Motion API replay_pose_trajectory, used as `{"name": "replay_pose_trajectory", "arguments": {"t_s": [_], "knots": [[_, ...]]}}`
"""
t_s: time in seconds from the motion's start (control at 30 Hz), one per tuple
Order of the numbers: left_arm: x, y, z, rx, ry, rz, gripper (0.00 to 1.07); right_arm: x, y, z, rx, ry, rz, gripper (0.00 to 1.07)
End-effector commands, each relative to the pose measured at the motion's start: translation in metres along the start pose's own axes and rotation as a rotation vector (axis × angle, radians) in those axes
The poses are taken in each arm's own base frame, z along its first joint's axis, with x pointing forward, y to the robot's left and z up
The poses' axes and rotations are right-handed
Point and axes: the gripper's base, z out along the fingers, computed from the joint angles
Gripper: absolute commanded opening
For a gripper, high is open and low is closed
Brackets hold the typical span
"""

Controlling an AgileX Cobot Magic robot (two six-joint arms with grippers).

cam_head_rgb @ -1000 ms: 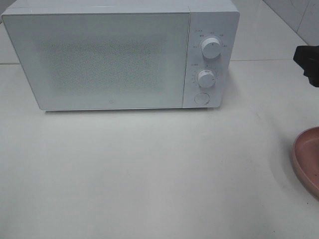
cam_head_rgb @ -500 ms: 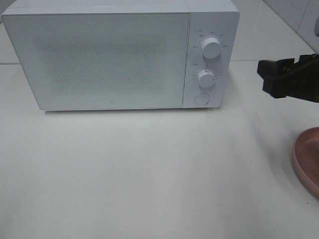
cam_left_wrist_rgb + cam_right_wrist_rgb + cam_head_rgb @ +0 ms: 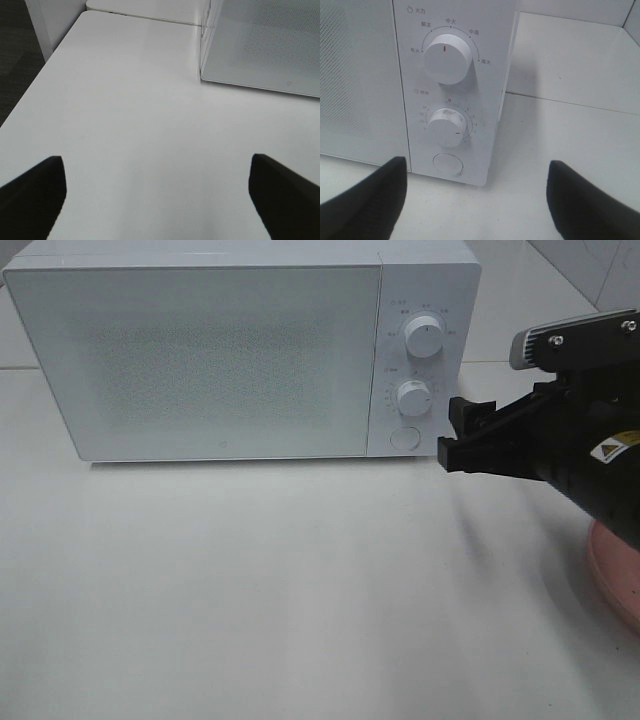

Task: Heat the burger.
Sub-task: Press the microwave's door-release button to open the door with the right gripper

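Microwave (image 3: pixel 220 360): door (image 3: pixel 200 360) mesh-frosted, nothing readable behind it. Cabinet top clipped by the frame at 12 o'clock.

Print (image 3: pixel 425 308) round the upper dial (image 3: pixel 424 337) is too small to read from the high camera.

Pink plate (image 3: pixel 615 575), 4 o'clock on the worktop (image 3: pixel 300 590): only a crescent shows. The rest lies under the right arm (image 3: pixel 590 450) or off frame. The arm itself is cut at 3 o'clock.

Left gripper (image 3: pixel 155 162), right gripper (image 3: pixel 477 166): wrist views catch only dark, blurred jaw tips, bodies out of frame.
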Motion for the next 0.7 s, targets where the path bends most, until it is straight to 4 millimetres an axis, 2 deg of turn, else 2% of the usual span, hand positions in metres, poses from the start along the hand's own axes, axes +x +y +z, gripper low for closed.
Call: {"name": "replay_pose_trajectory", "arguments": {"t_s": [0.03,0.1,0.2,0.27,0.47,0.63,0.7], "knots": [[0.001,0.0,-0.002,0.006,-0.028,-0.002,0.91,0.003,0.005,-0.002,0.047,-0.022,-0.008,0.73],[0.001,0.0,-0.002,0.006,-0.028,-0.002,0.91,0.009,0.016,-0.004,0.034,-0.013,-0.022,0.73],[0.001,0.0,-0.002,0.006,-0.028,-0.002,0.91,0.011,0.02,-0.005,0.024,-0.014,-0.024,0.73],[0.001,0.0,-0.002,0.006,-0.028,-0.002,0.91,0.02,0.035,-0.007,-0.024,0.002,-0.028,0.73],[0.001,0.0,-0.002,0.006,-0.028,-0.002,0.91,0.03,0.043,-0.006,-0.039,0.023,-0.004,0.7],[0.001,0.0,-0.002,0.006,-0.028,-0.002,0.91,0.032,0.044,-0.006,-0.033,0.021,0.105,0.62],[0.001,0.0,-0.002,0.006,-0.028,-0.002,0.91,0.031,0.043,-0.005,-0.03,0.018,0.22,0.53]]}}
